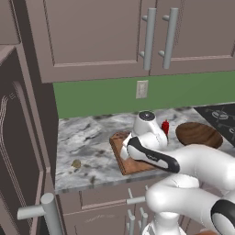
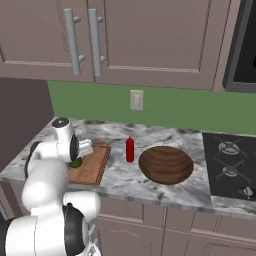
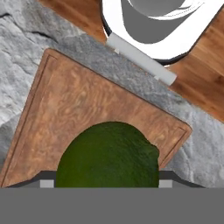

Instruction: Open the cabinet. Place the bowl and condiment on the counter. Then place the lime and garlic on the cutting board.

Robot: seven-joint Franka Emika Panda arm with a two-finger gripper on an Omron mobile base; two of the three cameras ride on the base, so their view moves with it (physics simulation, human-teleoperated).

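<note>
Lime (image 3: 108, 155) pinched in claw (image 3: 107, 183) over cutting board (image 3: 87, 109), fingertips mostly hidden

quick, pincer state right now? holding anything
pincer: closed on the lime, held above the cutting board
</note>
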